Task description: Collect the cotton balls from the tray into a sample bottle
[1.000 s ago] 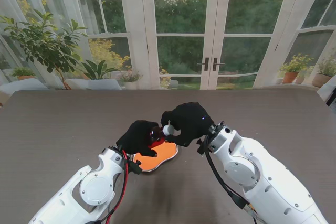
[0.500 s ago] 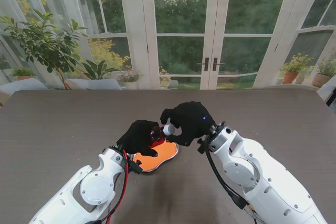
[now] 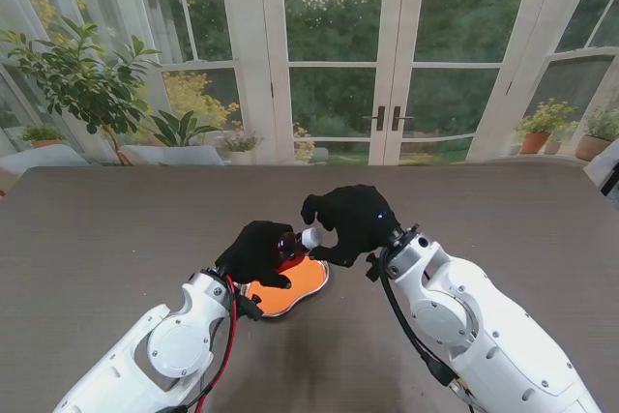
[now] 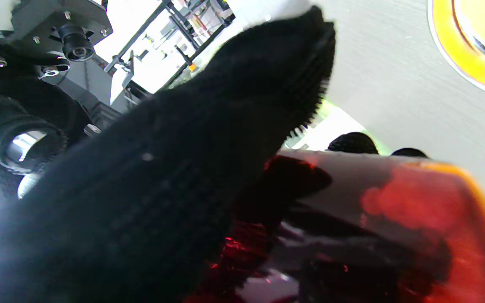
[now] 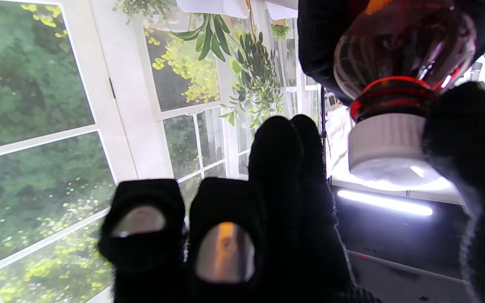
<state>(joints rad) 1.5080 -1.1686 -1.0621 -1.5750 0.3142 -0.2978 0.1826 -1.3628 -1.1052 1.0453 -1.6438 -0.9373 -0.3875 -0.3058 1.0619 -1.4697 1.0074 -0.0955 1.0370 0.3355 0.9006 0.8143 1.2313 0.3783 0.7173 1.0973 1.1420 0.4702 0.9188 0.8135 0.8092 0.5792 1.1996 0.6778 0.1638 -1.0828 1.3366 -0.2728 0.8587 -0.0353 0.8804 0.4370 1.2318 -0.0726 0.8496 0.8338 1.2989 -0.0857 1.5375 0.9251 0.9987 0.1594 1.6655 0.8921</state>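
Two hands at work: left hand grips sample bottle above orange tray — neck toward right hand, fingers curled round white cap. Cotton balls not visible.

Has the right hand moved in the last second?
Yes, slightly. The right hand has shifted a little to the right and farther from me against the orange tray, staying at the bottle's white cap.

White arms, black-gloved fingers, red cable.
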